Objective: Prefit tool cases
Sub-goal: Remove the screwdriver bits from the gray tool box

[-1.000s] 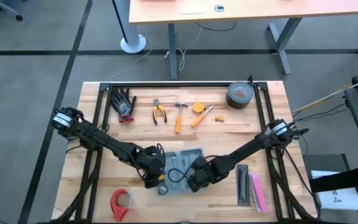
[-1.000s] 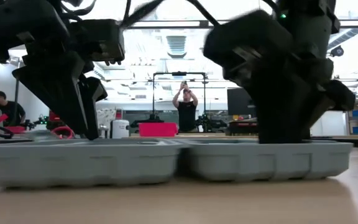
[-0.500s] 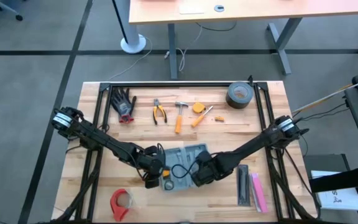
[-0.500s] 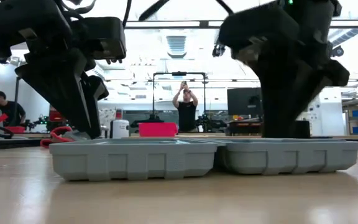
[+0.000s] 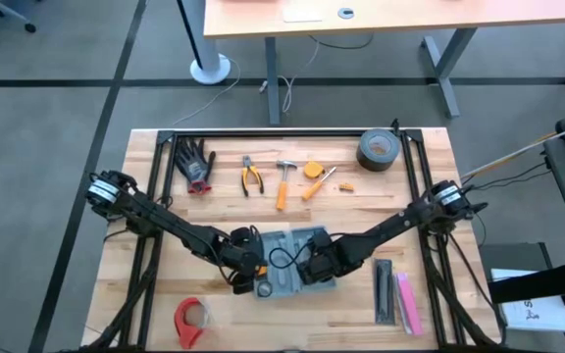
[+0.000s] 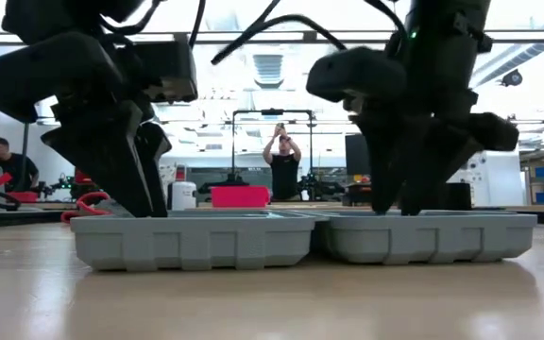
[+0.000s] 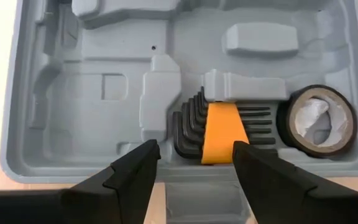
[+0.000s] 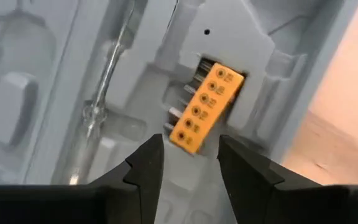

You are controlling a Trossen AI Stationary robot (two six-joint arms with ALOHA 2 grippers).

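A: Started at the left of the high view. The left gripper (image 5: 248, 267) sat low-centre on the table (image 5: 165, 211), right over the left edge of the tool case (image 5: 284, 250). Fingers spread apart, nothing between them. In its wrist view the hex key set (image 7: 219, 132) in the orange holder and the roll of black tape (image 7: 319, 129) already lay in their slots.

B: And to the right?

A: The right gripper (image 5: 314, 270) hovered over the case's right half, fingers likewise parted and empty. Its wrist view showed the orange bit holder (image 8: 205, 106) seated in the tray.

B: So which step?

A: My guess: squaring up or steadying the open case between loads. Gloves (image 5: 194, 163), pliers (image 5: 251, 176) and hammer (image 5: 283, 182) lay in a row across the upper part of the table, not yet fitted. Next move probably calls for one arm to lift clear and reach up there, then match the tool to its moulded slot.

B: Orientation?

A: Case lay open and flat, low-centre in the frame, trays facing up. Long axis ran roughly left to right, slightly skewed. Level view showed both halves (image 6: 192, 241) side by side on the wood.
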